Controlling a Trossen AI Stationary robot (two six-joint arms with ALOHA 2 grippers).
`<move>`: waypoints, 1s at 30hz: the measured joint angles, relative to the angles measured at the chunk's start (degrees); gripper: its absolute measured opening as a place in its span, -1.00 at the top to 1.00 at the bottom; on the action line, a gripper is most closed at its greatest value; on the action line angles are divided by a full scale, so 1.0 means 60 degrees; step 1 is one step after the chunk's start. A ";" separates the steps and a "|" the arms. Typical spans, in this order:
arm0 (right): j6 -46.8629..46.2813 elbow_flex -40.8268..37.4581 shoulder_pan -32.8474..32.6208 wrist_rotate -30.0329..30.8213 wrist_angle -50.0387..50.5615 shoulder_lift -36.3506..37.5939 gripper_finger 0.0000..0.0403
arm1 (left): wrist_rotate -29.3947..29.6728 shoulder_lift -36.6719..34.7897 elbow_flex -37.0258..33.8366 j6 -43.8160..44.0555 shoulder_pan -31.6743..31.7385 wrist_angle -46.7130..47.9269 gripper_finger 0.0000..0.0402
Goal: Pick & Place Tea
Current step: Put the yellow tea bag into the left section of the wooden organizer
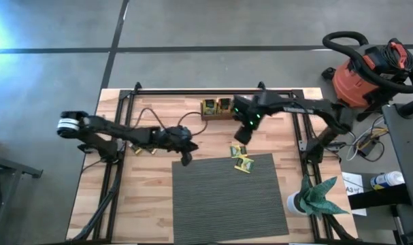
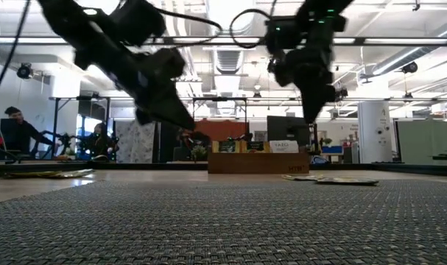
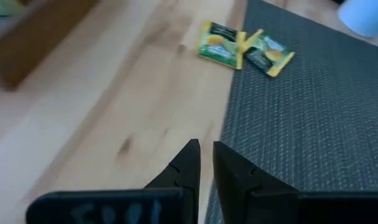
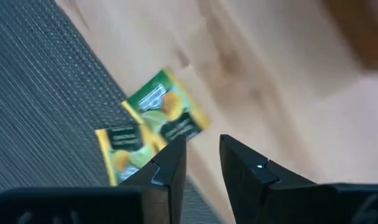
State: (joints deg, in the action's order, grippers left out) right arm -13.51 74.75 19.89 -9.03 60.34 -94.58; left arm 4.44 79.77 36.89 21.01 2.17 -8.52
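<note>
Two yellow-green tea sachets (image 1: 237, 150) (image 1: 244, 163) lie flat at the far edge of the grey mat (image 1: 226, 197), overlapping in the left wrist view (image 3: 245, 48) and the right wrist view (image 4: 154, 121). Two more sachets (image 1: 143, 150) lie on the wood under my left arm. My left gripper (image 1: 186, 158) (image 3: 206, 155) hovers shut and empty over the mat's far left corner. My right gripper (image 1: 241, 136) (image 4: 203, 149) hovers just beyond the two sachets, its fingers a narrow gap apart and empty. In the low view both grippers (image 2: 185, 121) (image 2: 311, 114) are above the table.
The brown wooden tray (image 1: 216, 107) with sachets in it stands at the far edge, left of my right gripper. A white cup holding a green paper plant (image 1: 308, 199) stands at the mat's right. A red shop vacuum (image 1: 366, 71) stands off the table at the far right.
</note>
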 joint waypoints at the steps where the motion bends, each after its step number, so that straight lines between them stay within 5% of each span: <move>1: -0.0564 -0.0515 -0.0114 -0.0001 -0.0370 0.0292 0.52 | -0.0285 0.0336 0.0121 -0.0072 0.0069 -0.0224 0.80; 12: -0.4980 -0.4599 -0.0279 -0.0197 -0.3843 0.1849 0.38 | -0.1898 0.3804 0.3562 -0.1191 0.0255 -0.0558 0.80; 21: -0.5447 -0.5804 -0.0279 -0.0409 -0.5712 0.1822 0.30 | -0.2142 0.6294 0.6513 -0.2089 0.0524 0.2107 0.80; 30: -0.5509 -0.6413 -0.0283 -0.0434 -0.6247 0.1823 0.28 | -0.2327 0.6544 0.7027 -0.2152 0.0558 0.2525 0.80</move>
State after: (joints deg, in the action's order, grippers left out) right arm -46.57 36.27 18.19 -11.64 22.86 -83.64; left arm -9.52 119.04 79.05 8.10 5.52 6.63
